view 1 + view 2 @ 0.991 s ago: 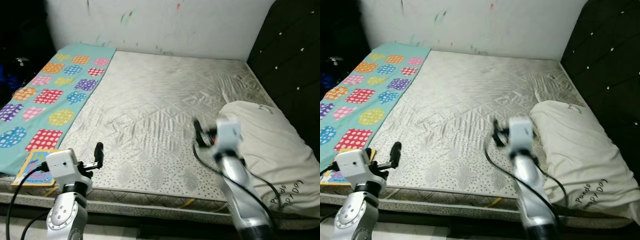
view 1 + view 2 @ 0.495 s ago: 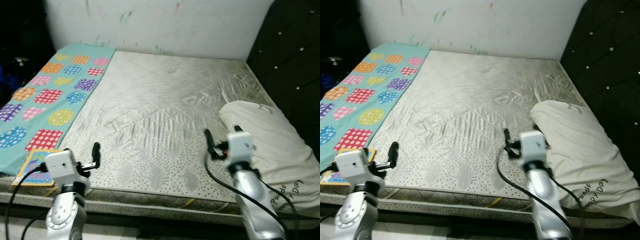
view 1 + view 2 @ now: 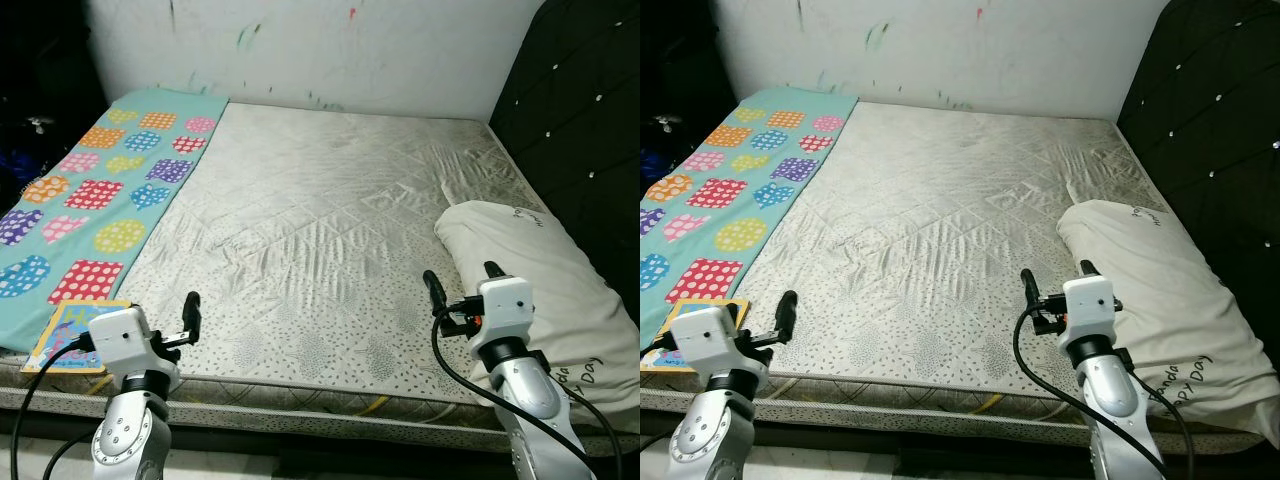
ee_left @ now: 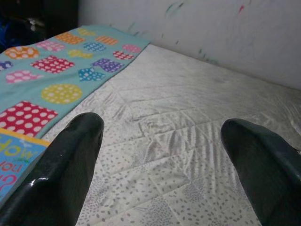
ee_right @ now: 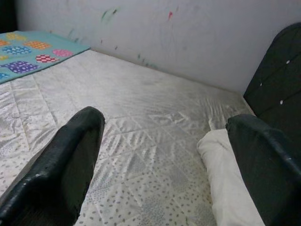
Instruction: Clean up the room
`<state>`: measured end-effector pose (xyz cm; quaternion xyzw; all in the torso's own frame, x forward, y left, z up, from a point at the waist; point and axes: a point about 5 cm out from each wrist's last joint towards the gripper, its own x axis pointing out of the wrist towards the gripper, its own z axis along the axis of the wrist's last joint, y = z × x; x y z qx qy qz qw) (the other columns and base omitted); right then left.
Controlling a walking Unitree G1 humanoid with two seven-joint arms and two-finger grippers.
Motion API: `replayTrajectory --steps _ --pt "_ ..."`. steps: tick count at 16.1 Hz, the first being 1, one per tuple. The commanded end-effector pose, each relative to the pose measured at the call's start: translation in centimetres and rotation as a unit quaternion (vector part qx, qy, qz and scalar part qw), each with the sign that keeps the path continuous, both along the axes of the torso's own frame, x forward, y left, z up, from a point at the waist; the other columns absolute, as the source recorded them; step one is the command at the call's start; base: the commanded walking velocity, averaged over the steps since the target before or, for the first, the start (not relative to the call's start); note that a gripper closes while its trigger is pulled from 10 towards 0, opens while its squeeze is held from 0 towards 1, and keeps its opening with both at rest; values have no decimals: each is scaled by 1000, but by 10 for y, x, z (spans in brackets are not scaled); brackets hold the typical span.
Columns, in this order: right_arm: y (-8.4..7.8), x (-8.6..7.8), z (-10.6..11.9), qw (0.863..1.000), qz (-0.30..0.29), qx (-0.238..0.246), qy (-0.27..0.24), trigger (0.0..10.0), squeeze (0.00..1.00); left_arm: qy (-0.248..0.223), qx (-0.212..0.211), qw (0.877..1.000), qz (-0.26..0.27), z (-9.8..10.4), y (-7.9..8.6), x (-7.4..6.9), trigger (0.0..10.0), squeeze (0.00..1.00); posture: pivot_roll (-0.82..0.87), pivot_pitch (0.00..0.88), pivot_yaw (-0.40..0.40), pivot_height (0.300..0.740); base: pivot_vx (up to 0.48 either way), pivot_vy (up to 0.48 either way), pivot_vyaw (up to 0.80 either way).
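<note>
Head cameras: bare quilted mattress (image 3: 330, 230) with a silky, wrinkly sheen, a teal polka-dot patchwork blanket (image 3: 90, 190) along its left side, a flat glossy kids' book (image 3: 75, 322) at the near left corner, and a puffy cream pillow (image 3: 1150, 290) on the right by the tufted black headboard (image 3: 580, 130).

Left wrist: left gripper (image 4: 160, 155) — fingers spread, holding nothing, over the dotted quilting.

Right wrist: right gripper (image 5: 164, 165) spread too, beside the pillow.
</note>
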<state>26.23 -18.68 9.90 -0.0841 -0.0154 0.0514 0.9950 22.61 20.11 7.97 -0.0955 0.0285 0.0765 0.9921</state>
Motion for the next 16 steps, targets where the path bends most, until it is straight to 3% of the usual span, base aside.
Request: replayTrajectory --steps 1,3,6,8,10,13,16 --pt "-2 2 -1 1000 -12 -1 13 10000 0 4 -2 1000 7 0 1 2 10000 0 -75 0 -45 740 0 0 0" --pt "-8 0 -14 998 -33 -26 55 10000 0 7 -1 1000 8 -1 1 1 10000 0 -77 0 -47 740 0 0 0" --pt "-18 -3 -26 994 -48 -15 99 10000 0 8 -1 1000 8 -1 0 0 10000 0 -81 0 -46 740 0 0 0" --pt "-19 -4 -29 992 -47 -17 116 10000 0 7 -3 1000 9 -1 0 0 10000 0 -82 0 -46 740 0 0 0" --pt "-19 -6 -31 991 -44 -17 129 10000 0 22 -32 999 -5 -5 -4 -2 10000 0 -84 0 -46 740 0 0 0" --pt "-17 -5 -36 986 -39 -20 162 10000 0 49 -25 998 -11 -11 -5 1 10000 0 -88 0 -45 740 0 0 0" --pt "-11 1 -28 990 -44 13 135 10000 0 43 -31 998 -21 -9 -7 4 10000 0 -87 0 -42 740 0 0 0"
